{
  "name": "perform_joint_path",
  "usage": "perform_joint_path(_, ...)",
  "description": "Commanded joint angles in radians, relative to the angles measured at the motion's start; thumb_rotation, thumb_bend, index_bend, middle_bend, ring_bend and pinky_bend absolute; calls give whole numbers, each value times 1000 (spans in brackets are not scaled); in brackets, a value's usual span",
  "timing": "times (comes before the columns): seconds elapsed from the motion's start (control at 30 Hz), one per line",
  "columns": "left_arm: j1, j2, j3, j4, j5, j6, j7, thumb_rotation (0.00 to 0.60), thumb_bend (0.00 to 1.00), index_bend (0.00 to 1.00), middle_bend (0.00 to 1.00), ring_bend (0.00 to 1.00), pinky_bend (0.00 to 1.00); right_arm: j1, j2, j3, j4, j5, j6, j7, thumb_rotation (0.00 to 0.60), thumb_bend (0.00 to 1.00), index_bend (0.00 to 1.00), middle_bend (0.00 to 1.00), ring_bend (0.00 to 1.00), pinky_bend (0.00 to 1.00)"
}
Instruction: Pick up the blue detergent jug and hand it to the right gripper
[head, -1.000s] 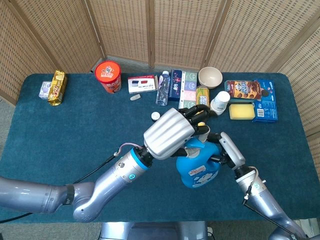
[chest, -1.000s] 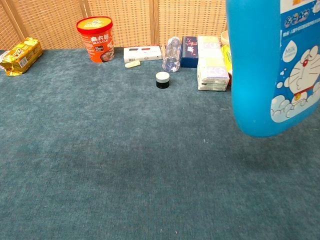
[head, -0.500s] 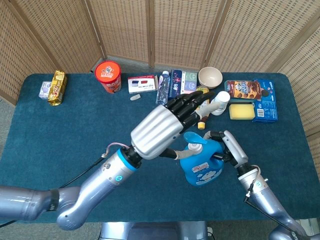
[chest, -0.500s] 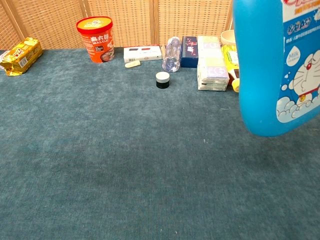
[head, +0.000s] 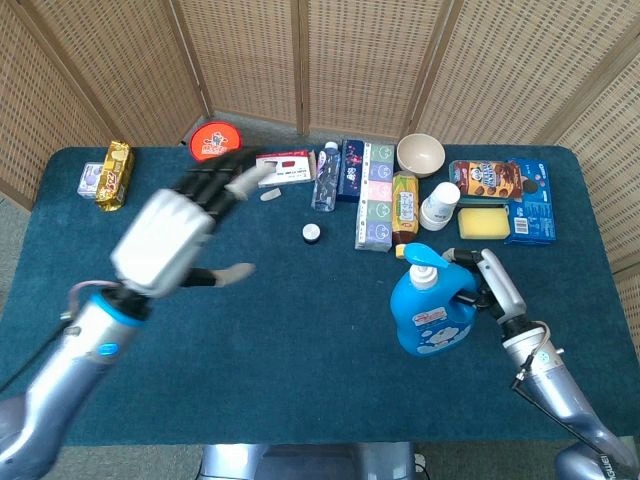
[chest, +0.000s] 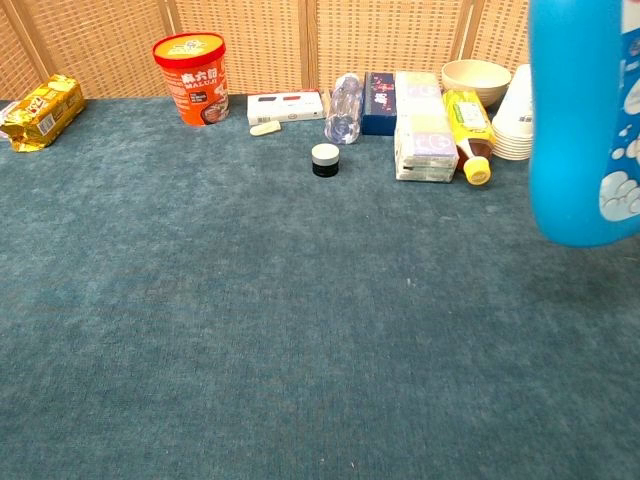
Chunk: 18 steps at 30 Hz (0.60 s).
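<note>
Right robot hand (head: 490, 282) gripping the handle of the blue detergent jug (head: 430, 310), a smooth, rounded plastic container with a blue pump top and a cartoon label, held upright above the right part of the worktop (head: 300, 330), clear of its surface in the chest view, where the jug (chest: 588, 120) fills the upper right corner. Left robot hand (head: 180, 235), with a ribbed silver shell and dark fingers, raised over the left part of the worktop, fingers spread and holding nothing. The worktop is covered in a dark teal, felt-like cloth. Along its far edge, left to right: a crinkled yellow snack packet (chest: 40, 108), a red cylindrical cup (chest: 190, 76), a flat white box (chest: 287, 105), a clear plastic bottle (chest: 343, 108) lying down, a pastel carton (chest: 422, 128), a yellow bottle (chest: 466, 135) lying down and a round cream bowl (chest: 476, 76). A small round black jar (chest: 325, 159) with a white lid stands just in front of this row.
</note>
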Motion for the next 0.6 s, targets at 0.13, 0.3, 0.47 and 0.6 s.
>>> perform_joint_path(0.13,367,140,262,281,325,157,-383,600,0,0,0,0,90,-17,13,2,29,-33,14,30,600,794,675,783,538,651)
perform_joint_path(0.3,476,63,334,450,319,218,-465,600,0,0,0,0,62,-23,14,4,39,-37,22,30,600,795,675,783,538,651)
perform_joint_path(0.47,562,-6,368,515,270,266,-499,600,0,0,0,0,47,-30,17,12,41,-35,38,33,600,795,675,783,538,651)
perform_joint_path(0.6,595,-40,380,537,250,273,-520,600,0,0,0,0,46,-38,16,18,41,-33,54,40,600,795,675,783,538,651)
